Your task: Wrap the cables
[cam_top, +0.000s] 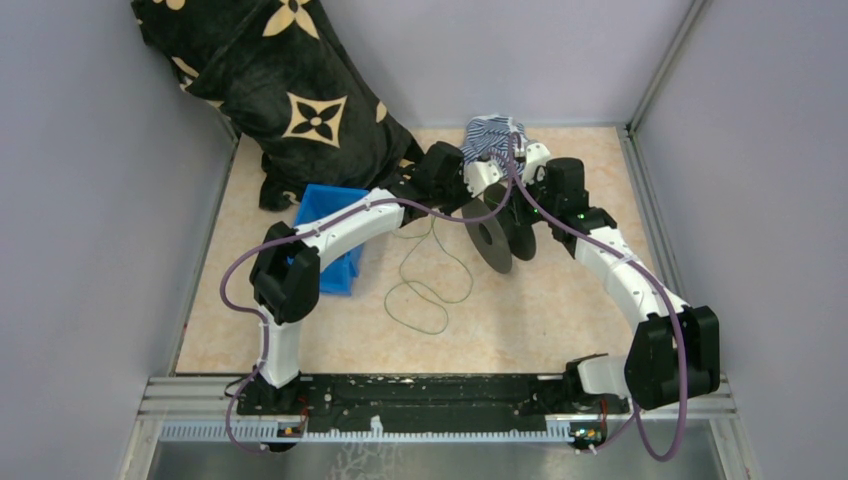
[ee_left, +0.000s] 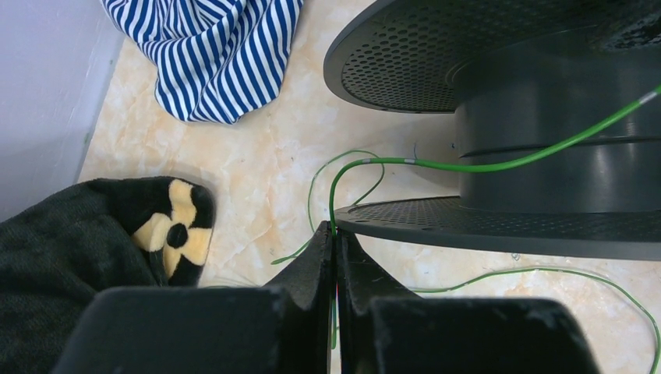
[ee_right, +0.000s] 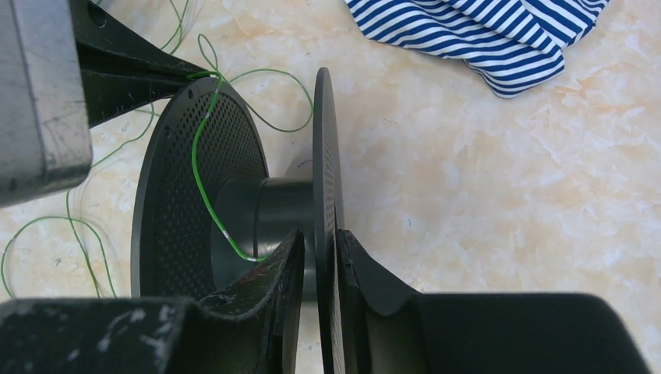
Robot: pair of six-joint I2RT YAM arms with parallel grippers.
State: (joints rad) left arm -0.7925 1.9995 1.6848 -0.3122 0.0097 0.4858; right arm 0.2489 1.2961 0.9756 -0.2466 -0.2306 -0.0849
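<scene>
The thin green cable [ee_left: 468, 166] runs from my left gripper [ee_left: 334, 234] up to the hub of the black spool [ee_left: 546, 117]. The left gripper is shut on the cable right beside the spool's lower flange. The rest of the cable lies in loose loops on the table [cam_top: 425, 290]. My right gripper [ee_right: 321, 241] is slightly open around the thin edge of one spool flange [ee_right: 323, 140], and the spool is on its side. In the right wrist view the cable [ee_right: 199, 164] crosses the other perforated flange toward the hub.
A blue-and-white striped cloth [cam_top: 495, 135] lies at the back, just behind the grippers. A black cushion with cream flower prints [cam_top: 290, 90] leans in the back left corner. A blue bin [cam_top: 335, 235] stands under the left arm. Grey walls enclose the table.
</scene>
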